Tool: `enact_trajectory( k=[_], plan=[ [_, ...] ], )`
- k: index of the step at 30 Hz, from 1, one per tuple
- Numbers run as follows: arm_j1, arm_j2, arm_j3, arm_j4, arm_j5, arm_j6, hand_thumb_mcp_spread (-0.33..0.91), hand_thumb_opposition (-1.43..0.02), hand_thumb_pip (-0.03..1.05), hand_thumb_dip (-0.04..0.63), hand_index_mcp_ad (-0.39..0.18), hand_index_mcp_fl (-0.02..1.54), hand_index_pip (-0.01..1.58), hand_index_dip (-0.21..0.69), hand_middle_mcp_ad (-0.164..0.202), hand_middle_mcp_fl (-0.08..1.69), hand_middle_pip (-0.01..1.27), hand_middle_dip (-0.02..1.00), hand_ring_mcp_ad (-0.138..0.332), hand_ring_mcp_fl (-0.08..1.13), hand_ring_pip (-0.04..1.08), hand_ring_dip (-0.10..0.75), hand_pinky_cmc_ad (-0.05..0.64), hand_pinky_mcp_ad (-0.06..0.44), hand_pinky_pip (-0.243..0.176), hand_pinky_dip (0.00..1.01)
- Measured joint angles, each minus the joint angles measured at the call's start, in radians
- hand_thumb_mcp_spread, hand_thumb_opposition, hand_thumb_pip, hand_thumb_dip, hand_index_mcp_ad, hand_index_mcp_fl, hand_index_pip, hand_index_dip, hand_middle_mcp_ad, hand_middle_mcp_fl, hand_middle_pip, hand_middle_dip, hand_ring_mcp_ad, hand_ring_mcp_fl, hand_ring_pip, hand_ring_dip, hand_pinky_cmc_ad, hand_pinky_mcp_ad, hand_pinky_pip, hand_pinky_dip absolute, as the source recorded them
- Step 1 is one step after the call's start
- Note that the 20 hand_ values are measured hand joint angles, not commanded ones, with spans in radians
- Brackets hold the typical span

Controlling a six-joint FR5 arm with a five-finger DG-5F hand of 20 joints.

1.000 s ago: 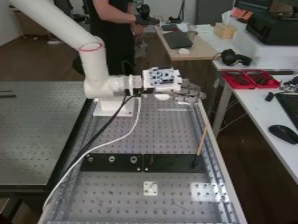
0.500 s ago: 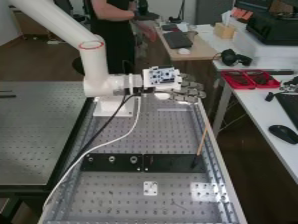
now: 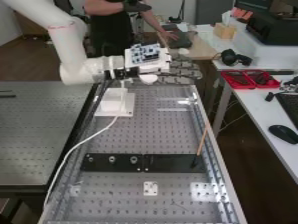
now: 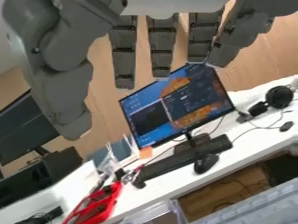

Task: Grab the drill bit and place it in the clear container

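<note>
2 perforated metal surfaces fill much of the high view: the long bench (image 3: 143,135) in the middle and a wider table (image 3: 36,137) just beside it on the view's left. A white desk (image 3: 269,130) runs along the other side. The white arm (image 3: 70,50) comes in from the upper left, bringing the hand (image 3: 178,73) over the bench's far end. In the wrist view, the hand's fingers (image 4: 124,57) are straight, wide open and gripping nothing, with the thumb (image 4: 63,102) well apart from them; beyond stands 1 lit monitor (image 4: 174,102) on the desk, a black keyboard (image 4: 183,161) before it. On the bench, 2 black plates (image 3: 110,162) lie end to end across the near part. A thin tan stick (image 3: 202,140) leans at the right rail, its dark lower end at the right-hand plate. 1 red tray (image 3: 237,80) sits next to another on the desk. Smallest are 3 round fittings (image 3: 112,159) in the left-hand plate. Where the drill bit or clear container is, I cannot tell.
</note>
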Motion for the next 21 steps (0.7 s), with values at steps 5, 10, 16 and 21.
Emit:
enact_trajectory(
  k=[5, 10, 16, 21],
  plan=[
    [-0.012, 0.068, -0.05, -0.03, 0.038, -0.032, 0.34, -0.74, 0.64, 0.204, -0.105, 0.25, 0.4, 0.093, 0.075, 0.15, 0.12, 0.18, 0.183, 0.01, 0.09, 0.07, 0.288, 0.12, -0.08, 0.29],
    [-0.026, 0.109, -0.066, -0.087, 0.047, -0.059, 0.34, -0.74, 0.64, 0.204, -0.105, 0.26, 0.37, 0.096, 0.075, 0.15, 0.12, 0.18, 0.183, 0.01, 0.09, 0.07, 0.286, 0.117, -0.08, 0.3],
    [-0.042, 0.145, -0.067, -0.127, 0.036, -0.105, 0.34, -0.74, 0.63, 0.204, -0.105, 0.29, 0.34, 0.112, 0.075, 0.15, 0.12, 0.18, 0.18, 0.01, 0.09, 0.07, 0.286, 0.117, -0.08, 0.3],
    [-0.054, 0.163, -0.054, -0.167, 0.022, -0.134, 0.34, -0.74, 0.63, 0.204, -0.105, 0.29, 0.33, 0.113, 0.075, 0.15, 0.12, 0.18, 0.183, 0.01, 0.09, 0.07, 0.286, 0.117, -0.08, 0.31]
  ],
)
